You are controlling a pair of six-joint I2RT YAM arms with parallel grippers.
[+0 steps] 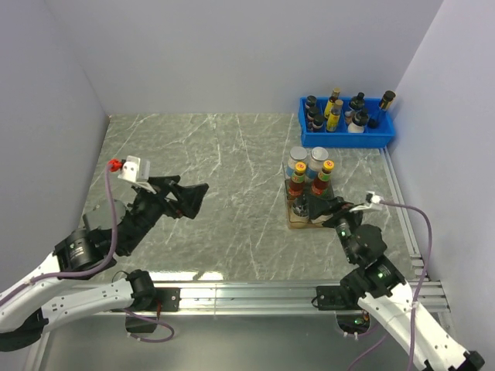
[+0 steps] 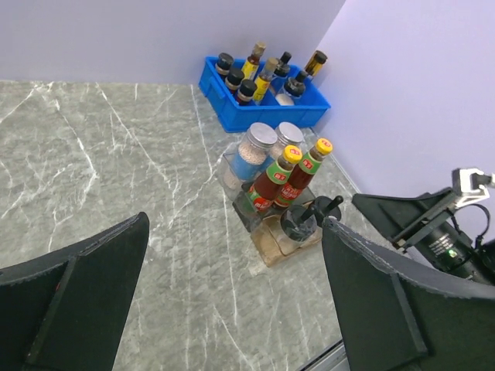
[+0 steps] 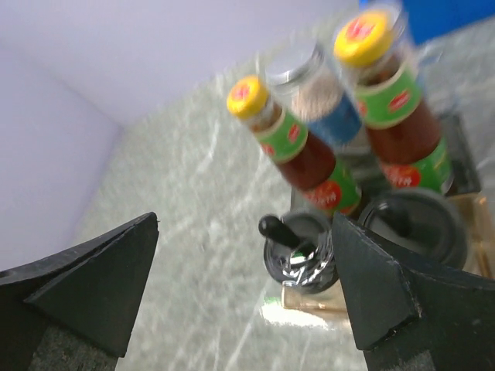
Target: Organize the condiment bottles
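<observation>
Top external, left gripper [image 1: 196, 200]: jaws spread, empty, over the table [image 1: 232, 154], well apart from the bottles.
Right of centre, condiment bottles [image 1: 309, 179]: clustered on a wooden tray [image 2: 271, 249].
Beside them, right gripper [image 1: 321, 210]: jaws apart, empty, at the black-capped bottles [image 3: 298, 251].
Risk: a finger toppling the tall sauce bottles [image 3: 305, 154].
Right wrist only: black caps close up, framed by its fingers.

There were two yellow-capped sauce bottles [image 2: 271, 185] [image 2: 303, 175], two silver-lidded jars [image 2: 249, 157] [image 2: 289, 134], two small black-capped bottles [image 3: 298, 251] [image 3: 414, 229] and one blue bin [image 2: 263, 117].
</observation>
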